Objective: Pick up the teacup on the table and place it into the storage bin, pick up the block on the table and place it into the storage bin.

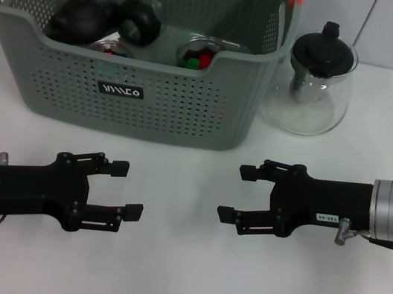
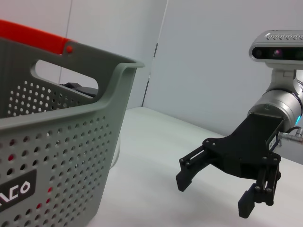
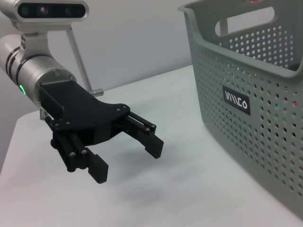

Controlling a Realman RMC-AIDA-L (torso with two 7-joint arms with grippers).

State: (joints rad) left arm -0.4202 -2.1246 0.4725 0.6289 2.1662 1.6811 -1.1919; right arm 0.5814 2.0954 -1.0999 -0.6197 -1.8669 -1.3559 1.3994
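The grey perforated storage bin (image 1: 56,86) stands at the back left of the table; its wall also shows in the left wrist view (image 2: 71,156) and the right wrist view (image 3: 255,61). Inside it lie two dark round pieces (image 1: 78,18), a clear glass teacup (image 1: 198,45) and a small red and green block (image 1: 196,59). My left gripper (image 1: 127,190) hovers open and empty over the table in front of the bin, and shows in the right wrist view (image 3: 127,160). My right gripper (image 1: 235,193) faces it, open and empty, and appears in the left wrist view (image 2: 213,196).
A clear glass teapot (image 1: 318,84) with a black lid stands just right of the bin. The white table (image 1: 174,279) runs in front of both grippers. A pale wall rises behind the bin.
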